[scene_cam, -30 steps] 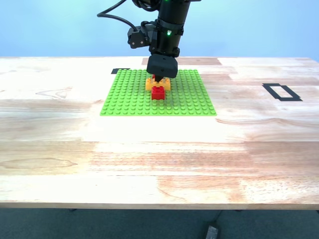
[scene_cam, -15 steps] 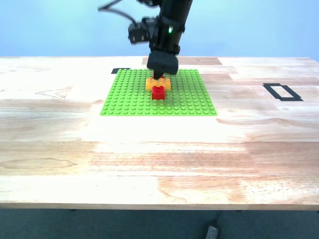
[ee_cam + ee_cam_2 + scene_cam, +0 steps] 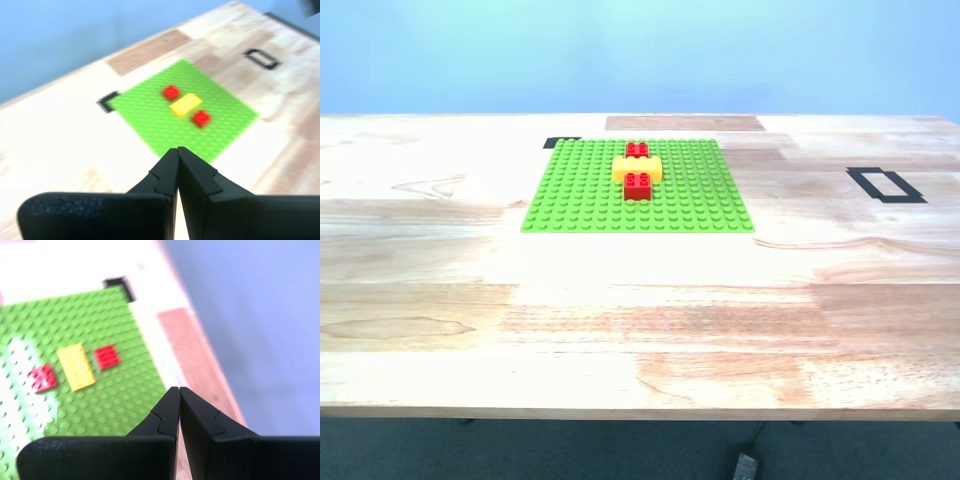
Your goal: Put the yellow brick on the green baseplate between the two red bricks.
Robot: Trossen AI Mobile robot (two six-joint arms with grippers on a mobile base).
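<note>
**A:** What is lying on the table (image 3: 640, 330), and how many of each?

**B:** One green baseplate (image 3: 580, 200), one yellow brick (image 3: 637, 168) and two red bricks are showing. The first red brick (image 3: 638, 186) is sitting just nearer the exterior camera than the yellow one, the second red brick (image 3: 636, 150) just behind it. The yellow brick is sitting between them, though I cannot tell whether they are touching.

**A:** Textures and shapes?

**B:** The plate is a flat square gridded with studs; the bricks are glossy studded plastic, the yellow one oblong, the red ones square. The tabletop is pale wood grain.

**A:** And the claws?

**B:** My first gripper (image 3: 177, 152) and my second gripper (image 3: 179, 391) are both hanging above the scene with jaws pressed together, gripping nothing.

**A:** Open room?

**B:** Bare studs are ringing the bricks, and wide wood is surrounding the plate. Two black tape marks, one (image 3: 886, 184) toward the exterior view's right and one (image 3: 561, 142) at the plate's far corner, are lying flat.
</note>
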